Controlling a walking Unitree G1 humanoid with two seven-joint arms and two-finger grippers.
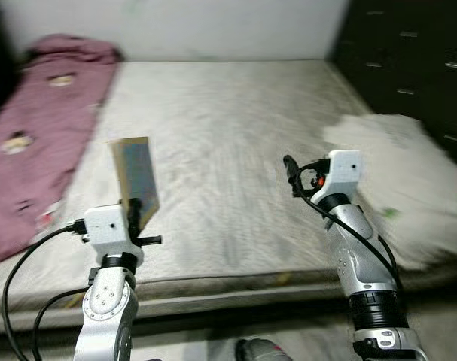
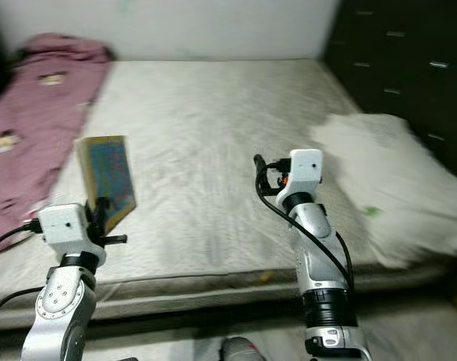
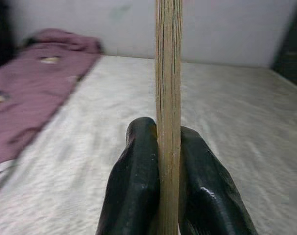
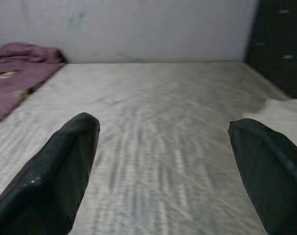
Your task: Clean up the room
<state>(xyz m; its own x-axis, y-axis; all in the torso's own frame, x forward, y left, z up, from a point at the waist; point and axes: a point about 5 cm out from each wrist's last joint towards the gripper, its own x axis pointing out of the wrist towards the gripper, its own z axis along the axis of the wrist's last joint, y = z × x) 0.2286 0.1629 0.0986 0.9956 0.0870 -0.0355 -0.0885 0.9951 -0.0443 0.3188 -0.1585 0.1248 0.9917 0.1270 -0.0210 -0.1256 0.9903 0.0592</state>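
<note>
Closest to me, at about seven o'clock, the left gripper (image 3: 168,161) is pinching a thin book (image 1: 136,177) by its lower edge, the two black fingers (image 3: 133,186) pressed against either cover so the book stands upright over the near part of the mattress (image 1: 228,150). In the left wrist view its page edges run straight up between the pads. At about four o'clock the right gripper (image 4: 163,161) hangs over the mattress with its fingers spread wide apart, nothing between them, cables looping down its silver arm. A dark rounded object (image 1: 258,350) sits on the floor at six o'clock, too blurred to identify.

Further on, at three o'clock, a plump white pillow or stuffed sack lies on the mattress's right side, spilling over its edge. At ten o'clock a maroon patterned quilt (image 1: 32,135) stretches along the left side to the far wall. A dark drawer unit (image 1: 416,60) stands at two o'clock, right beside the mattress.
</note>
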